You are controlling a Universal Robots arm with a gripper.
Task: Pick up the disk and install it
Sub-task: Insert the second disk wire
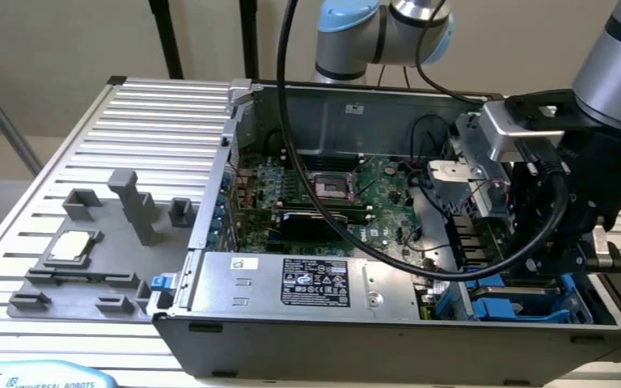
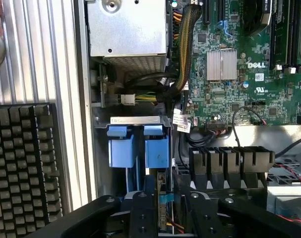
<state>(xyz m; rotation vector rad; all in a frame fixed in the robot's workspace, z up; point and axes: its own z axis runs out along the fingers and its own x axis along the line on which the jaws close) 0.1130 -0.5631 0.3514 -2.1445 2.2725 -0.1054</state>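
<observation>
The gripper (image 2: 162, 208) is seen low inside the open case (image 1: 397, 335), right over the drive bay at about 4 o'clock in the exterior view. Its black fingers (image 2: 143, 213) are pressed in on a thin upright edge with blue trim, which is judged to be the disk (image 2: 161, 191), held edge-on and partly sunk into the bay. So the disk is pinched, not loose, though most of it is hidden by the fingers.

Two blue tabs (image 2: 138, 144) of the bay are seen just beyond the disk, with the motherboard (image 2: 239, 74) and a cable bundle (image 2: 182, 54) nearby.

For this step to be done well, the disk should be kept square to the slot and pushed straight along the rails, no twisting. The cables beside the bay should be watched, since a snag is likely there. The grip shouldn't be eased until the carrier is felt to seat fully.

The chip (image 1: 73, 245) is left on the counter (image 1: 149, 121) at 9 o'clock, untouched.
</observation>
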